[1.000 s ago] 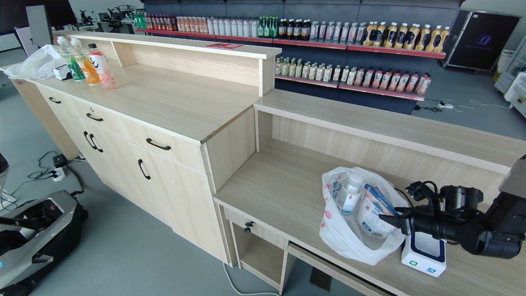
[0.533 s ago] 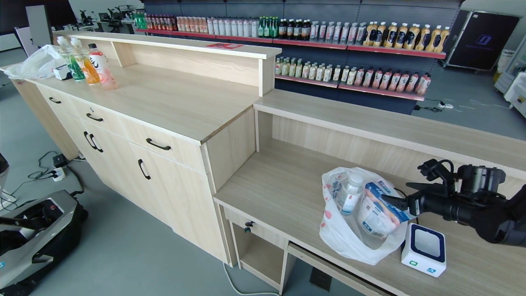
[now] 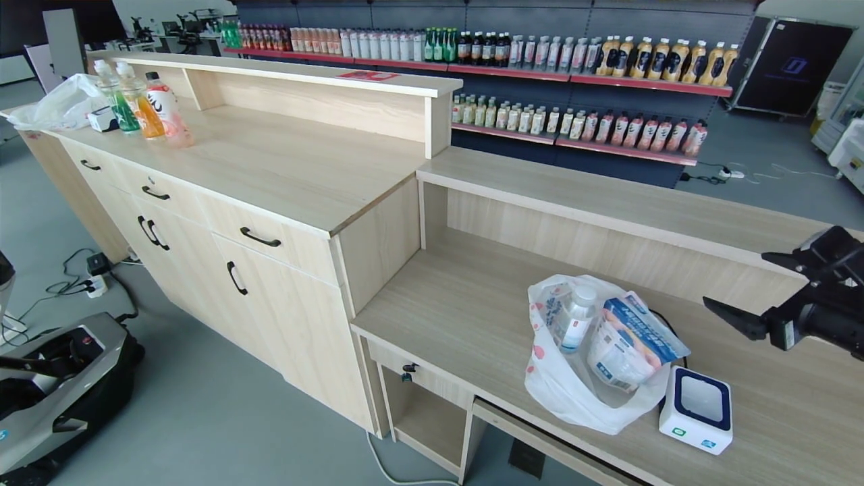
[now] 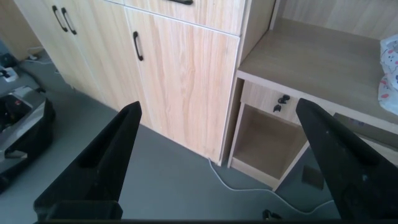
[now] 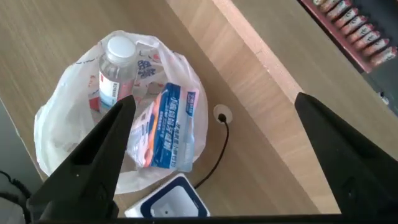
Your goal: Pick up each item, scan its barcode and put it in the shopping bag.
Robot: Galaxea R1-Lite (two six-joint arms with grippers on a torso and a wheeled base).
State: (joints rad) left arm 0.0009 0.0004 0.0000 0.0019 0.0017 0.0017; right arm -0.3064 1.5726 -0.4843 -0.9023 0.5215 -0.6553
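Left tool (image 4: pixel 217 106): released, fingers spread wide, nothing held. It is hung over the floor in front of the cupboard doors, well apart from the goods.

Three bottles (image 3: pixel 142 104) are noted upright at the far left end of the higher tabletop (image 3: pixel 283 162). Whether they belong to this task cannot be told.

On the lower tabletop (image 3: pixel 459 304) the shopping bag (image 3: pixel 553 385) is seen with its mouth open. A water bottle (image 3: pixel 574 317) is stood inside, and a blue-and-white packet (image 3: pixel 634 341) is leaned beside it, its top poking over the rim. The scanner (image 3: pixel 696 410) is set just beside the bag.

Right tool (image 3: pixel 736 280): released, empty, held above the tabletop to the right of the bag.

Step judged: packet bagged, grip let go. The next move calls for a further item to be located, if one is left, then gripped and its barcode turned toward the scanner window before bagging.
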